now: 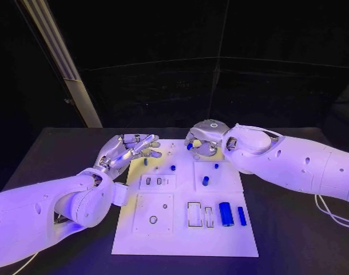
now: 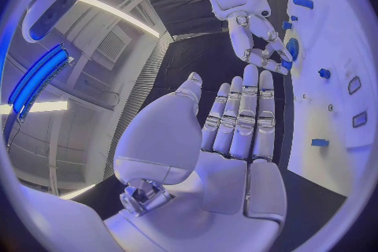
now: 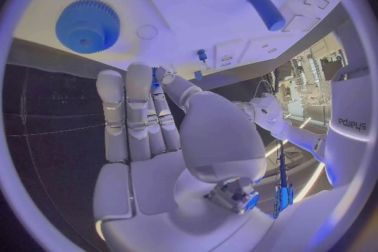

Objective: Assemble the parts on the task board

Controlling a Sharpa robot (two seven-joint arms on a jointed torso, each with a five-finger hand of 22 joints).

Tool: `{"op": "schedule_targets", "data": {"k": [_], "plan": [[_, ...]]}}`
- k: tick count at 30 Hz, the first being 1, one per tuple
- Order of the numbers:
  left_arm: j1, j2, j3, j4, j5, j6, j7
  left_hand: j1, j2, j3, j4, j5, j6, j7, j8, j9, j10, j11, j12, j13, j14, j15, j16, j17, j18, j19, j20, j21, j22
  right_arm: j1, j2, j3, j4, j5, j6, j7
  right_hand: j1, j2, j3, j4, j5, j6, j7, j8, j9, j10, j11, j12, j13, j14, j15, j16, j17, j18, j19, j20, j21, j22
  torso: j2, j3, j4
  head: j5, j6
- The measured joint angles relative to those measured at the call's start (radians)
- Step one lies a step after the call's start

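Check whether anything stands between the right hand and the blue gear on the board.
Nothing visible does. The right hand hovers at the board's far edge, and the gear lies just past its fingertips on bare board.

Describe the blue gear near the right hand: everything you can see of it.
The blue gear is a round, toothed disc of what looks like matte plastic, with a raised hub at its centre. It lies flat on the white task board, near the board's far edge. The right hand hangs just beyond it with fingers curled towards the thumb, holding a small blue piece; nothing touches the gear. In the head view the hand largely covers it.
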Motion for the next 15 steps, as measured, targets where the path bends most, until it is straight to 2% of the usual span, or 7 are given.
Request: {"op": "schedule_targets", "data": {"k": [7, 15], "plan": [[0.004, 0.000, 0.000, -0.004, 0.000, 0.002, 0.000, 0.004, 0.004, 0.000, 0.000, 0.000, 0.000, 0.000, -0.004, 0.000, 0.000, 0.000, -0.004, 0.000, 0.000, 0.000, 0.000, 0.001, 0.000, 0.000, 0.000, 0.000, -0.001, 0.001, 0.062, 0.001, -0.062, 0.021, -0.022, -0.027, -0.010, -0.012, 0.009, 0.007, 0.000, -0.004, 0.004, -0.005, -0.001, -0.009, 0.009, 0.000, 0.000, 0.000, 0.000, 0.012, 0.002, 0.000, 0.000, 0.000, 0.004, 0.004, 0.003, -0.0004, 0.0033, 0.008, 0.004], [0.007, 0.003, 0.000, -0.010, 0.000, 0.003, -0.001, 0.004, 0.004, 0.000, 0.000, 0.000, 0.000, 0.000, -0.003, 0.000, 0.000, 0.000, -0.004, 0.000, 0.000, 0.000, 0.000, 0.001, 0.000, 0.000, 0.000, 0.000, -0.001, 0.001, 0.115, 0.001, -0.109, 0.035, -0.035, -0.050, -0.017, -0.019, 0.016, 0.013, 0.000, -0.007, 0.007, -0.005, -0.001, -0.009, 0.009, 0.000, 0.001, -0.003, 0.004, 0.015, 0.003, 0.000, 0.000, 0.000, 0.004, 0.006, 0.009, -0.0046, 0.0085, 0.012, 0.005]]}}
